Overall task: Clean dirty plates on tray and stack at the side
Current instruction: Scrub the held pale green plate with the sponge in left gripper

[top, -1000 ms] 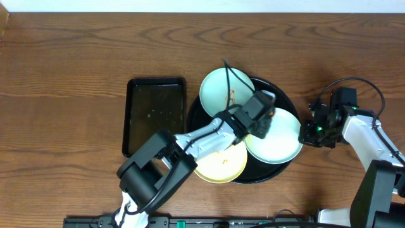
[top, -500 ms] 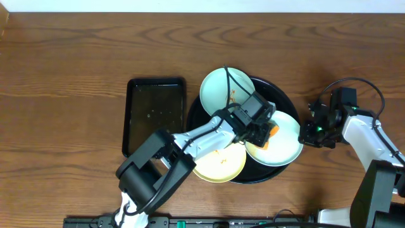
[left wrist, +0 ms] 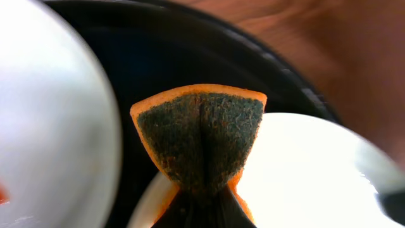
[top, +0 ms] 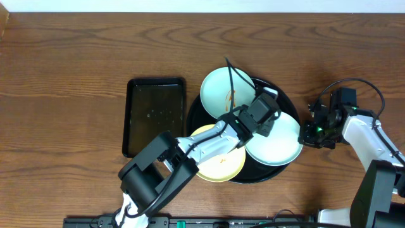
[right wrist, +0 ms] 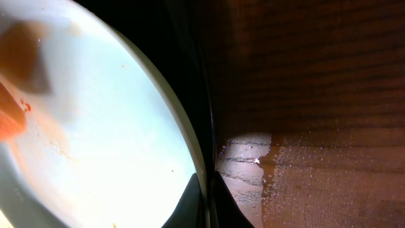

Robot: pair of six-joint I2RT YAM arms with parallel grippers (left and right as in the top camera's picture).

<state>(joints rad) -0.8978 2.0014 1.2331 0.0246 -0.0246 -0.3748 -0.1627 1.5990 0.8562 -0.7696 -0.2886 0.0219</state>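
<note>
The round black tray (top: 286,100) holds three plates. A mint plate (top: 215,88) with an orange smear leans on its far left rim. A second mint plate (top: 281,144) lies on the right, and the yellow plate (top: 223,167) at the front. My left gripper (top: 263,118) is shut on an orange sponge with a dark scouring face (left wrist: 201,136), held just above the tray (left wrist: 177,57) between the two mint plates (left wrist: 50,126) (left wrist: 304,177). My right gripper (top: 309,133) (right wrist: 207,197) is shut on the right mint plate's rim (right wrist: 126,126) and the tray's rim (right wrist: 190,57) together.
A smaller black rectangular tray (top: 156,114) lies left of the round tray. A wet patch (right wrist: 316,183) spreads on the wooden table by the right gripper. The left arm reaches across the yellow plate.
My left gripper went down over the right mint plate with the sponge, then came back up toward the tray's middle. The right arm has not moved.
</note>
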